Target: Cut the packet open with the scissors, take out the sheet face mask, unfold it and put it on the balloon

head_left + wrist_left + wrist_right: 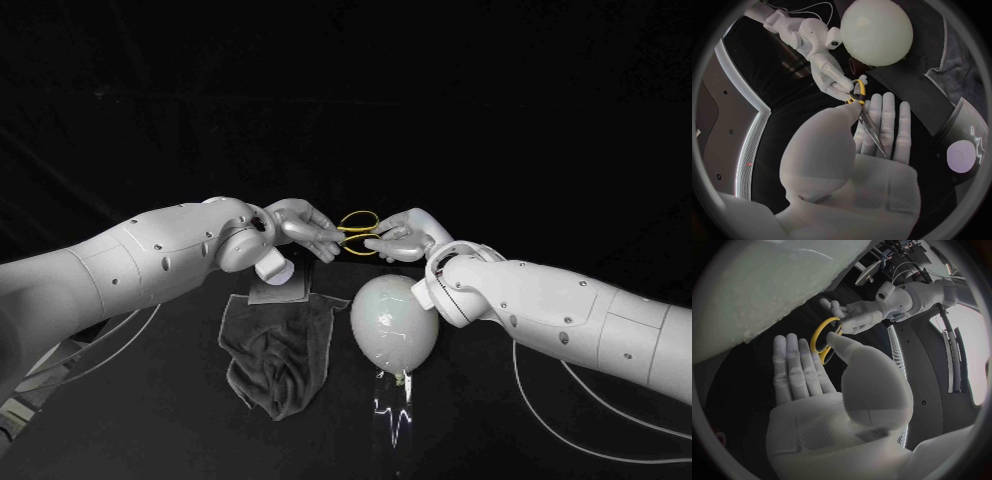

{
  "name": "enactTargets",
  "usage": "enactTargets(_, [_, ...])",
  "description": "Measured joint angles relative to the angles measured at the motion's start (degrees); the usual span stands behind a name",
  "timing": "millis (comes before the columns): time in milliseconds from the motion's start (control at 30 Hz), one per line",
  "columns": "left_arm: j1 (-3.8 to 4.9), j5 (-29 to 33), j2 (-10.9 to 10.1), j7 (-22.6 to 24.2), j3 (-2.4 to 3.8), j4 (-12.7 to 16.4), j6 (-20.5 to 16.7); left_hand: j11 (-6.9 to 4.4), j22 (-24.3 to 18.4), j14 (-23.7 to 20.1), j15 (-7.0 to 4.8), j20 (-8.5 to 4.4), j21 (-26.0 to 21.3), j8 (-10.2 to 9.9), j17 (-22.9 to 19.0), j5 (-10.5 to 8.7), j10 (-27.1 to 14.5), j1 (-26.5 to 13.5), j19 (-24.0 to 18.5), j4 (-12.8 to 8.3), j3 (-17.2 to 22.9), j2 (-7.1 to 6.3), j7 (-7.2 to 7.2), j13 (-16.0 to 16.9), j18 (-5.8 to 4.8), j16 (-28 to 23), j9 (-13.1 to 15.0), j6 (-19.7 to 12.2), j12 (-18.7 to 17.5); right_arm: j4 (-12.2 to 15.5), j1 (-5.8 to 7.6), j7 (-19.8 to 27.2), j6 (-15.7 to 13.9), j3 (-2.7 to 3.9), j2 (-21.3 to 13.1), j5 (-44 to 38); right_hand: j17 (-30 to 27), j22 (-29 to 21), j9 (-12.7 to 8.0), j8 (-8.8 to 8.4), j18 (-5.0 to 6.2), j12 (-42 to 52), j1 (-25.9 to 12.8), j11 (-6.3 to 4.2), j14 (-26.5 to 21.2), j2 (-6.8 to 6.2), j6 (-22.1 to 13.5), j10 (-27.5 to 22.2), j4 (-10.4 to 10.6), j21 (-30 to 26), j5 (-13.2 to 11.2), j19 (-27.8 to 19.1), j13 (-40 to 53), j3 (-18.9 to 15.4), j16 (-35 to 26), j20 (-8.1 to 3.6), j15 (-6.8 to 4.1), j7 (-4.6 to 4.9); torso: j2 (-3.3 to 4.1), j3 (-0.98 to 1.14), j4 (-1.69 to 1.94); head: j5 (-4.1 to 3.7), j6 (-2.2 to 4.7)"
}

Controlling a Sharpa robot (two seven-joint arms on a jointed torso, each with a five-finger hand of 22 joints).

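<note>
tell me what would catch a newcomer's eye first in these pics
The two hands meeting above the black table, left hand and right hand both on the yellow-handled scissors. Nearer the robot, a pale balloon lies on the table beside a crumpled grey cloth.

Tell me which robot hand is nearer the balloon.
Right. The right robot hand is just beyond the balloon; the left robot hand is farther off, beyond the dark cloth.

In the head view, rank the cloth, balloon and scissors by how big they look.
1. cloth, the widest spread on the table.
2. balloon, clearly smaller than the cloth.
3. scissors, smallest by far, though partly hidden.
</note>
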Motion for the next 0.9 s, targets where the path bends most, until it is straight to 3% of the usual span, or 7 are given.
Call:
enactTargets(333, [-0.02,0.8,-0.4,-0.2,-0.02,0.2,0.2,-0.39,0.0,0.0,0.0,0.0,0.0,0.2,0.0,-0.22,0.4,0.0,0.0,0.0,0.0,0.0,-0.16,0.0,-0.01,0.0,0.0,0.2,0.0,0.1,0.06,1.6,-0.4,0.0,-1.7,0.9,-1.3,-1.7,-0.2,-1.0,0.0,0.0,0.3,0.4,-1.8,0.33,-0.2,-2.1,1.5,-2.8,0.0,0.0,0.0,-3.1,-0.2,0.82,0.53,0.16,0.0,-0.03,0.03,0.14,0.04])
enactTargets(633, [-0.06,1.3,-0.9,-0.2,-0.03,0.5,0.2,-0.4,0.0,0.0,0.0,-0.21,0.0,0.2,0.1,-0.03,0.4,0.0,0.2,0.0,0.0,0.0,-0.14,0.0,-0.03,0.0,0.1,0.1,0.0,0.9,0.7,3.7,-0.8,-0.02,-4.3,0.4,-1.9,-2.4,-0.1,-1.0,0.27,0.0,2.4,0.2,-1.8,0.39,0.8,-3.3,1.1,-3.8,0.0,1.1,0.0,-4.6,0.3,1.21,0.58,0.02,0.0,-0.03,0.04,0.44,0.04])
enactTargets(700, [-0.07,1.4,-1.0,-0.2,-0.03,0.5,0.2,-0.4,0.1,0.0,0.01,-0.21,0.0,0.2,0.1,-0.03,0.4,0.0,0.2,0.0,0.0,0.0,-0.13,0.0,-0.04,0.0,0.1,0.1,0.0,1.3,1.0,4.1,-0.8,-0.02,-4.8,-0.2,-1.9,-2.3,0.1,-0.64,0.99,0.5,3.7,-0.14,-0.2,0.62,1.8,-2.9,0.7,-3.4,-0.4,2.7,0.1,-4.8,1.4,0.8,-0.18,0.29,0.0,-0.03,0.04,0.48,0.07])
enactTargets(767, [-0.09,1.5,-1.2,-0.3,-0.03,0.6,0.2,-0.4,0.0,0.0,0.01,-0.21,0.0,0.2,0.1,-0.03,0.4,0.0,0.2,0.0,0.0,0.0,-0.13,0.0,-0.05,0.0,0.1,0.1,0.0,1.7,1.39,4.6,-0.8,-0.02,-5.4,-1.1,-1.6,-1.6,0.1,-0.49,1.02,0.9,5.2,-1.06,2.2,1.07,2.7,-2.0,-0.1,-2.1,-0.9,4.8,0.1,-4.5,2.8,0.01,-0.97,0.29,0.0,-0.03,0.04,0.52,0.1])
enactTargets(900, [-0.13,1.8,-1.3,-0.3,-0.03,0.6,0.2,-0.4,0.0,0.0,0.01,-0.21,0.2,0.2,0.1,-0.03,0.4,0.0,0.2,0.0,0.0,0.0,-0.12,0.0,-0.06,0.0,0.1,0.1,0.0,2.8,2.31,5.3,-0.5,0.0,-6.4,-4.2,0.6,2.3,0.2,0.01,0.99,1.5,8.0,-3.07,12.3,0.91,5.7,2.1,-2.4,4.4,-0.1,11.0,0.2,-2.0,8.6,-3.11,-3.94,-0.92,0.0,-0.03,0.04,0.57,0.16])
